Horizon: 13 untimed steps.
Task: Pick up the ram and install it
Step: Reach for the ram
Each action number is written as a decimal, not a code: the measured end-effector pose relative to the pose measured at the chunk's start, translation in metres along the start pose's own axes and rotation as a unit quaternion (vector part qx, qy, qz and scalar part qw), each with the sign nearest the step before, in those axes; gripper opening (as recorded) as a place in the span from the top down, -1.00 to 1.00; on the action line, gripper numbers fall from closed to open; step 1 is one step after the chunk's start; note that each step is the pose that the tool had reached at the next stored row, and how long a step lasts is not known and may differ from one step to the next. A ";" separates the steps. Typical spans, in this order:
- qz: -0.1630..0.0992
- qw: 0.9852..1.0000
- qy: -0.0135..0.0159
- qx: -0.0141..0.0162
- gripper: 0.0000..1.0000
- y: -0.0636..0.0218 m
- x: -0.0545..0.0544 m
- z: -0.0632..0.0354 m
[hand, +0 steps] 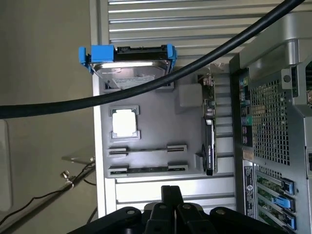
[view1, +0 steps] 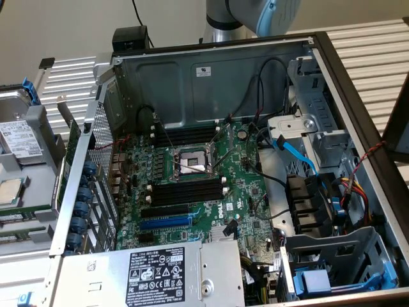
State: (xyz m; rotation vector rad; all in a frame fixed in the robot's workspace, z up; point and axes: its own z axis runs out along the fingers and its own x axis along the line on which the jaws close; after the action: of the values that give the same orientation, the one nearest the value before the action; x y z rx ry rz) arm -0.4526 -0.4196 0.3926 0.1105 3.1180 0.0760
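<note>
My gripper (hand: pixel 171 191) is shut with nothing between its fingers. It hovers off the near edge of a grey parts tray (hand: pixel 161 109), outside the computer case (hand: pixel 273 122). On that tray two thin dark sticks stand on edge between grey end blocks. The nearer one (hand: pixel 147 170) reads as the ram, and the other (hand: pixel 147 149) lies just beyond it. Neither touches the gripper. In the exterior view the open case shows the motherboard's black memory slots (view1: pixel 185 192), with a second bank (view1: pixel 185 135) behind the processor socket (view1: pixel 190 161). The arm (view1: pixel 255 16) shows behind the case.
The tray also carries a hard drive in blue brackets (hand: pixel 126 61), a square processor chip (hand: pixel 124 122) and an upright green card (hand: pixel 208 126). A black cable (hand: pixel 146 90) crosses the wrist view. Inside the case are a blue expansion slot (view1: pixel 165 222), a power supply (view1: pixel 156 275) and cables (view1: pixel 300 160).
</note>
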 end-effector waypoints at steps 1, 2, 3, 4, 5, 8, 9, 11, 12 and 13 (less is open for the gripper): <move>0.000 1.000 0.000 0.000 0.79 0.0006 0.000 0.0000; 0.000 1.000 0.000 0.000 0.79 0.0009 0.001 0.0001; 0.000 1.000 0.000 0.000 0.79 0.0012 0.001 0.0000; 0.000 1.000 0.000 0.000 0.79 0.0013 0.001 0.0000; 0.000 1.000 0.000 0.000 0.79 0.0014 0.002 0.0000; 0.000 1.000 0.000 0.000 0.79 0.0022 0.005 0.0000; 0.000 1.000 0.000 0.000 0.79 0.0025 0.006 0.0000; 0.000 1.000 0.000 0.000 0.79 0.0027 0.009 -0.0001; -0.001 1.000 0.000 0.000 0.79 0.0026 0.010 -0.0001; -0.001 1.000 0.000 0.000 0.79 0.0026 0.010 -0.0001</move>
State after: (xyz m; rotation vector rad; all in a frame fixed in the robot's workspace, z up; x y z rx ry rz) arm -0.4624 -0.4163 0.3926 0.1088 3.1182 0.0760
